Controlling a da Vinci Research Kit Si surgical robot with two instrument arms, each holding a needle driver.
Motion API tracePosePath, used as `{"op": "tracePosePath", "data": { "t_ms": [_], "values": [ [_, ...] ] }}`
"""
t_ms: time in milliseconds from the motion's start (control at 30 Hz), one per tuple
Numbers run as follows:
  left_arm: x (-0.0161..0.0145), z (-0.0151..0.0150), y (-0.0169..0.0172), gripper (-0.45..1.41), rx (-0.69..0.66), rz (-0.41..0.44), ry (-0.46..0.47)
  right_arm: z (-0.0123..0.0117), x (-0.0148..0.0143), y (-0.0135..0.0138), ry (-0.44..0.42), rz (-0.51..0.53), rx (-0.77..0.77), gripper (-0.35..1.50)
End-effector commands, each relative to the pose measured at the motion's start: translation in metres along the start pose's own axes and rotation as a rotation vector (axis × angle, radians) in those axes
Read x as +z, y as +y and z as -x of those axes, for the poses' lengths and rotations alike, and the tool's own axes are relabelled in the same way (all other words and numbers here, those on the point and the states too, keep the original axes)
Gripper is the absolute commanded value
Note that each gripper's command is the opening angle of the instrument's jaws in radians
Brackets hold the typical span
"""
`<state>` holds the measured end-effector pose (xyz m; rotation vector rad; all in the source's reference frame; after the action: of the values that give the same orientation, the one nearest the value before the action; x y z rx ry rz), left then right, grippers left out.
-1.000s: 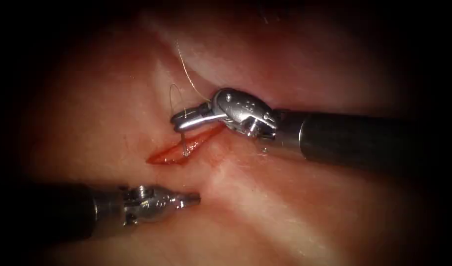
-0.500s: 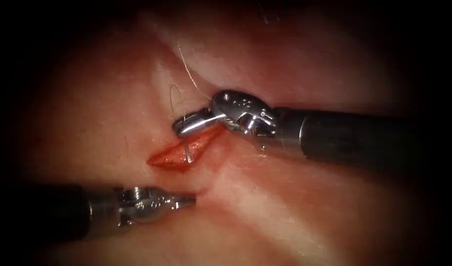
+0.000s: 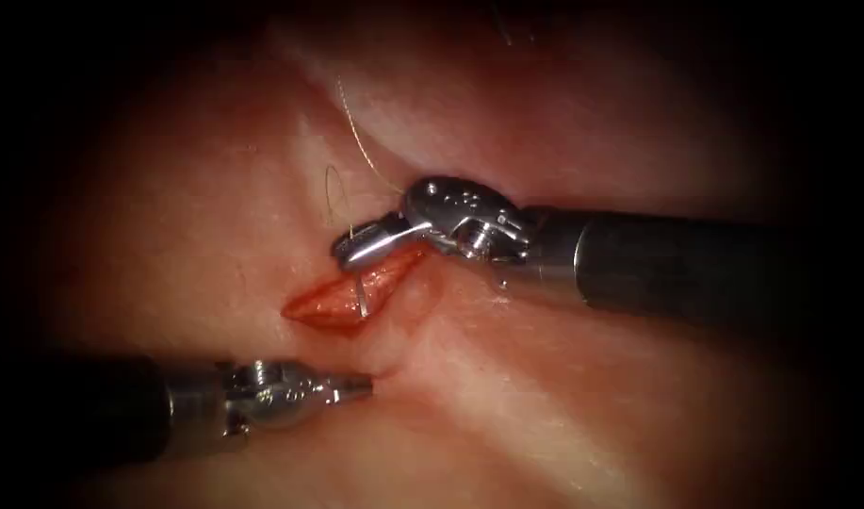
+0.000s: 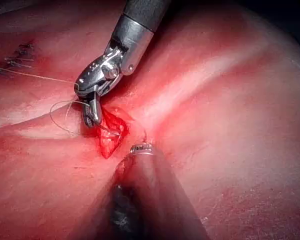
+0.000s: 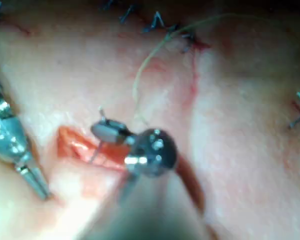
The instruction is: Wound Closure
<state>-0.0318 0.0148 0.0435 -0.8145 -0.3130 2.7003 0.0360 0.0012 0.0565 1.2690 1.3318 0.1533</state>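
The red open cut (image 3: 342, 294) runs slantwise across the tissue (image 3: 563, 377). My right tool (image 3: 345, 250) comes in from the right, with its jaws over the cut's upper right end. They are shut on the curved needle (image 3: 361, 296) near its rear end. The needle points down into the cut, its tip at the lower lip; I cannot tell if it pierces. Pale thread (image 3: 354, 132) runs up from the jaws, with a thin loop beside them. My left tool (image 3: 364, 384) lies just below the cut, shut on the skin and drawing the lower lip down. The right wrist view shows the needle (image 5: 96, 150) in the cut (image 5: 75, 145).
Dark older stitches (image 5: 155, 22) sit on the tissue beyond the cut, where the thread (image 5: 145, 65) leads. More of these stitches (image 4: 20, 55) appear in the left wrist view. The right tool's shaft (image 3: 676, 273) crosses the tissue on the right.
The right tool has turned the needle downward, so its tip has sunk further into the cut. The left tool has drifted slightly left and down.
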Motion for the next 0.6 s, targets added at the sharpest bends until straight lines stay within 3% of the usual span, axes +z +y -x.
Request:
{"op": "tracePosePath", "data": {
  "t_ms": [33, 600],
  "values": [
    [0.0008, 0.0, 0.0001, -0.32, 0.0, 0.0, -0.001, -0.0003, 0.0005, 0.0008, 0.005, 0.003, 0.003, -0.35],
    [0.0008, 0.0, 0.0, -0.35, 0.001, 0.001, -0.001, 0.0011, 0.001, 0.0019, 0.102, 0.035, 0.177, -0.35]
  ]
}}
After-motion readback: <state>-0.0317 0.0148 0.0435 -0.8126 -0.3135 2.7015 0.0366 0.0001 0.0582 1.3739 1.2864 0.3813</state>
